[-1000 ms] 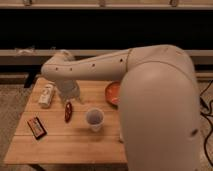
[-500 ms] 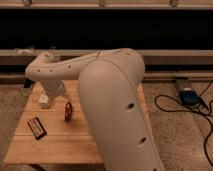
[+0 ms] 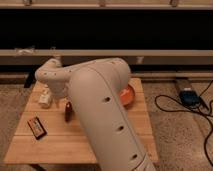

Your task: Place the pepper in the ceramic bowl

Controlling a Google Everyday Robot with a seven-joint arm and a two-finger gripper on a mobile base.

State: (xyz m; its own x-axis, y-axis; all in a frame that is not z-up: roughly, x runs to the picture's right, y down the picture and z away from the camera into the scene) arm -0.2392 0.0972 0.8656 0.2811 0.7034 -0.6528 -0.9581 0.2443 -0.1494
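From the one camera view, the big change over the last second is the arm itself. Its pale upper link has swung across the middle of the scene and now hides the cup. Only the right-hand edge of the ceramic bowl [image 3: 129,95] shows past it, at the far right of the table [image 3: 55,145].

The pepper [image 3: 67,111] has not budged. It lies on the wood left of centre, well apart from the bowl, so I'd say the pick-up has yet to happen.

The arm rises from the lower right, bends at a high elbow, runs left and then turns down at the wrist. That puts the claw [image 3: 62,98] just above the pepper, slightly to its left. I cannot tell whether the claw is open or closed, but it has hold of nothing.

A black-and-red packet [image 3: 37,126] lies nearer the front left corner.
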